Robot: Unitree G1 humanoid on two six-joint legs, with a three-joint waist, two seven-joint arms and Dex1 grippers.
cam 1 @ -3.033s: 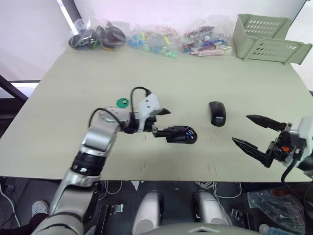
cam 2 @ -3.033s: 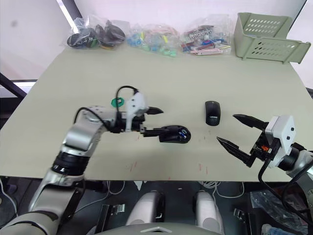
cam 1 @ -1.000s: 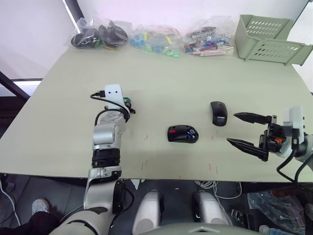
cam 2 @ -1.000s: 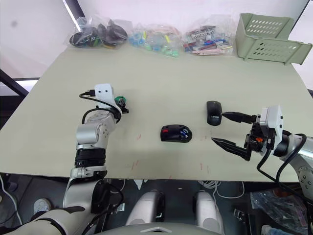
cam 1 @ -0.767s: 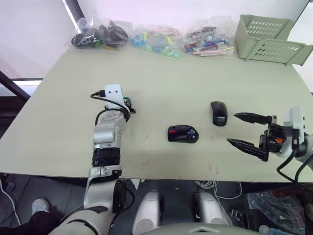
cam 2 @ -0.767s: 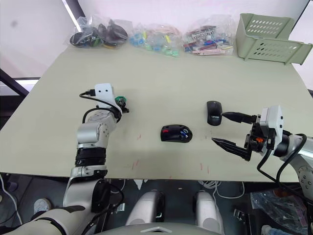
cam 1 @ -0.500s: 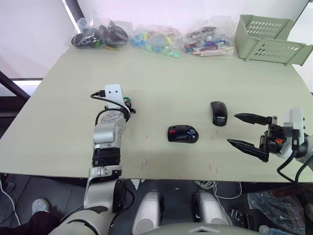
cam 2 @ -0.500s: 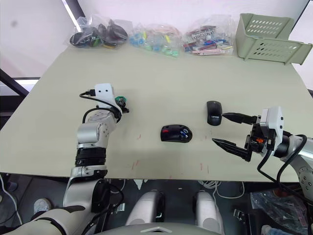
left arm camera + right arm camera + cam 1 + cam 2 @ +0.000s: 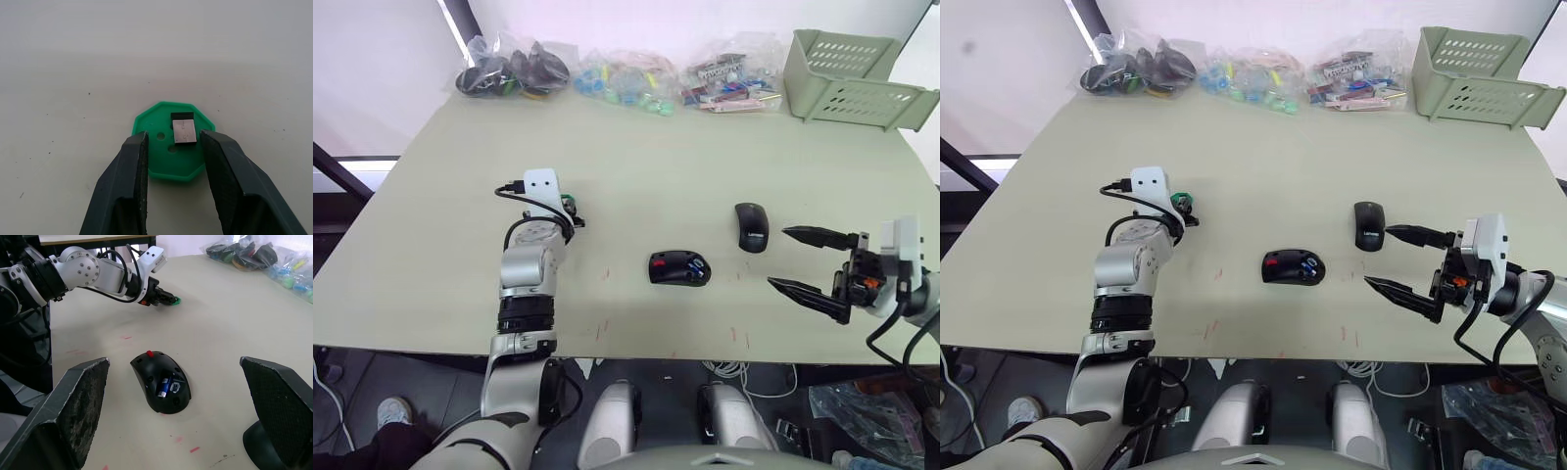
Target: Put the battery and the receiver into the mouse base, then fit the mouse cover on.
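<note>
Left of centre in the head views, the left gripper (image 9: pixel 171 161) hovers over a green disc (image 9: pixel 171 166) on the bench (image 9: pixel 656 147), its fingers (image 9: pixel 132 186) apart and straddling the receiver (image 9: pixel 184 131), which lies on the disc's upper face, not yet gripped. At mid-frame the mouse base (image 9: pixel 679 267) sits open side up, and the right wrist view shows the battery (image 9: pixel 164 387) already seated in it. Just up and right of the base lies the mouse cover (image 9: pixel 750 226), untouched. The right gripper (image 9: pixel 811 260) waits at the right edge near the cover, its fingers spread wide and empty. Judging by this, the receiver pick-up is the step in hand. Next, the left fingers should close squarely on the tiny piece without dragging the disc along, then carry it to the base.
</note>
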